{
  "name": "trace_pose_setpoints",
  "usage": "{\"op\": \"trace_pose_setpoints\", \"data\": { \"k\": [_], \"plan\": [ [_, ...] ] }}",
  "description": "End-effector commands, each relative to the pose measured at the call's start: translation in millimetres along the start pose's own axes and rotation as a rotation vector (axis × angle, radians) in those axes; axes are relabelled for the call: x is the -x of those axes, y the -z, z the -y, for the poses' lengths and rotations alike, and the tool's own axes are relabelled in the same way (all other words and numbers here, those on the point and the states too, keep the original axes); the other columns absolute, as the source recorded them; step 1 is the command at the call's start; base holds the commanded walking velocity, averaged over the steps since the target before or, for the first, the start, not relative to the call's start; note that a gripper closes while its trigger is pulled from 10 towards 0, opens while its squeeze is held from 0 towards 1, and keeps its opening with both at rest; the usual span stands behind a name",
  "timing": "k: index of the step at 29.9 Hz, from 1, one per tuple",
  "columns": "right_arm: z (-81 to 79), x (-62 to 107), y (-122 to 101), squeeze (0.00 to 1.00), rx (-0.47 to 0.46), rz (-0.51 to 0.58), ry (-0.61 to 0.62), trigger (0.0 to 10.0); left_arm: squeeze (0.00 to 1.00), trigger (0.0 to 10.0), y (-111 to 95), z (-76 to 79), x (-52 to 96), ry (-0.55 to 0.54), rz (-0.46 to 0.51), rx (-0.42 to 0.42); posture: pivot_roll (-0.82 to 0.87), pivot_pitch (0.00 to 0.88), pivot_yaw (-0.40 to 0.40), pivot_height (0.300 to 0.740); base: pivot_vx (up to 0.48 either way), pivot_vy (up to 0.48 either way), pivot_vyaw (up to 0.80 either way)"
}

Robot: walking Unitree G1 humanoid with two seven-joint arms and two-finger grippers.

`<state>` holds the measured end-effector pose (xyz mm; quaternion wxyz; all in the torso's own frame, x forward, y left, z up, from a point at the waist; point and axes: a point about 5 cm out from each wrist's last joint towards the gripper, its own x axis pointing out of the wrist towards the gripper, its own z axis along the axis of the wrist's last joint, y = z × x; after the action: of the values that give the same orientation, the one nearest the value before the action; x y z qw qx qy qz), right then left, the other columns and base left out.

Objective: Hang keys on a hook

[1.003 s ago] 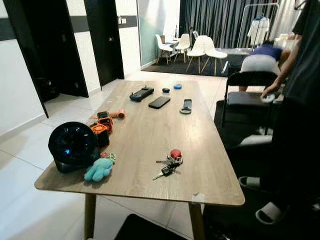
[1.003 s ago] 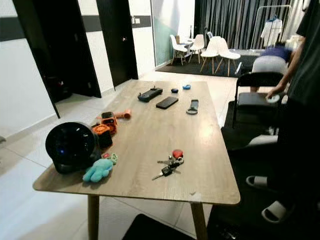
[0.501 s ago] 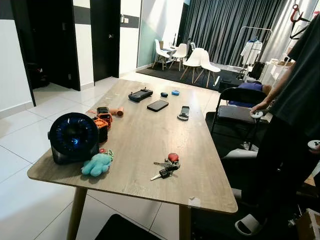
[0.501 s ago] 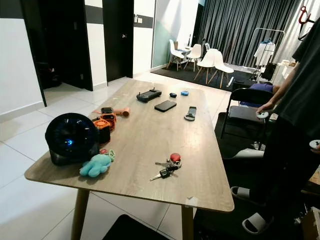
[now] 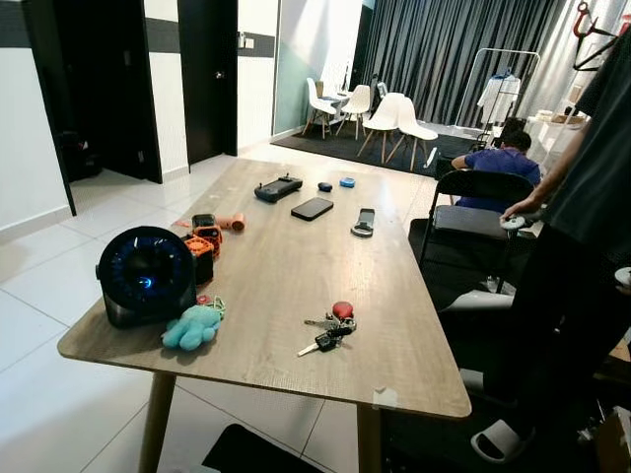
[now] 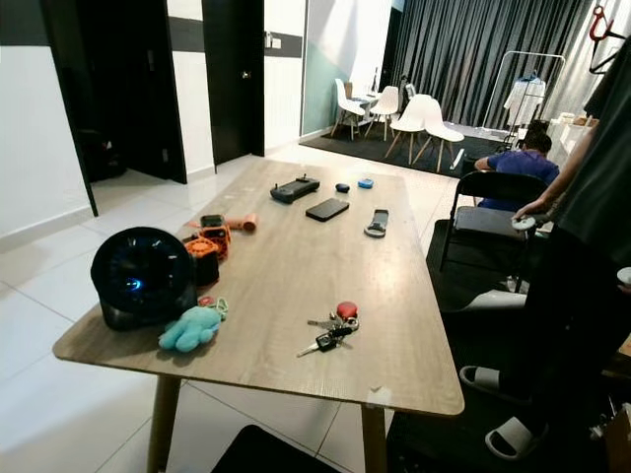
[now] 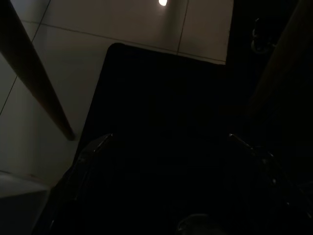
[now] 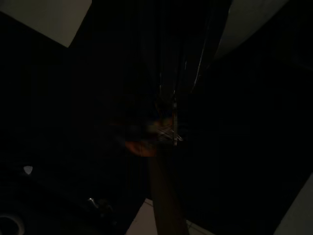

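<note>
A bunch of keys with a black car fob and a red tag lies flat on the wooden table, near its front edge and right of the middle. High at the far right, a red hook-shaped thing hangs. My left arm and right arm hang idle low by the table. The left wrist view makes out a wooden table leg and a dark mat on white tiles. The right wrist view is almost black.
On the table's left stand a black round fan, a teal plush and orange gadgets. Farther back lie a controller, a phone and a remote. A person stands close on the right beside a black chair.
The camera has shifted and levelled. The person in blue at the back has straightened up from bending over. The keys and the other table things have not moved.
</note>
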<state>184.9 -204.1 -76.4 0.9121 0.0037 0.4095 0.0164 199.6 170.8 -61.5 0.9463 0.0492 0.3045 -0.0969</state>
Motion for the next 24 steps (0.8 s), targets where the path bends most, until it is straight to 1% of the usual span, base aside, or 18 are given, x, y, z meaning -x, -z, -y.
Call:
{"op": "trace_pose_setpoints", "data": {
  "k": [1,7,10,11,15,18,21,24],
  "plan": [
    [1.6,1.2,2,0.0,-0.002,0.012,0.015,10.0,0.0,10.0,-1,2.1,-0.2,0.002,0.013,0.021,0.07,0.007,-0.076,0.74,0.0,0.0,0.0],
    [1.5,1.5,1,0.0,0.031,0.02,0.012,10.0,0.0,10.0,-2,0.7,-0.6,-0.012,0.011,0.021,0.06,0.001,-0.065,0.74,0.0,0.0,0.0],
    [2.8,1.2,-1,0.0,0.049,0.022,0.012,10.0,0.0,10.0,-3,3.0,-1.5,-0.012,0.011,0.016,0.04,0.01,-0.067,0.74,0.0,0.0,0.0],
    [6.9,1.2,-4,0.0,0.048,0.024,0.021,10.0,0.0,10.0,-3,8.2,-2.8,-0.008,0.01,0.023,0.02,0.02,-0.076,0.74,0.0,0.0,0.0],
    [10.5,1.4,-6,0.0,0.047,0.028,0.027,10.0,0.0,10.0,-4,13.2,-3.9,0.001,0.01,0.035,0.01,0.022,-0.084,0.74,0.0,0.0,0.0],
    [13.5,2.0,-7,0.0,0.044,0.031,0.034,10.0,0.0,10.0,-6,20.7,-5.2,0.048,0.021,0.042,0.02,0.029,-0.075,0.74,0.0,0.0,0.0],
    [13.8,2.2,-6,0.0,0.038,0.031,0.036,10.0,0.0,10.0,-7,21.2,-5.5,0.063,0.026,0.036,0.02,0.031,-0.072,0.74,0.0,0.0,0.0],
    [11.5,2.3,-4,0.0,0.03,0.031,0.03,10.0,0.0,10.0,-9,17.7,-5.5,0.061,0.035,0.031,0.03,0.033,-0.056,0.74,0.0,0.0,0.0]
  ]
}}
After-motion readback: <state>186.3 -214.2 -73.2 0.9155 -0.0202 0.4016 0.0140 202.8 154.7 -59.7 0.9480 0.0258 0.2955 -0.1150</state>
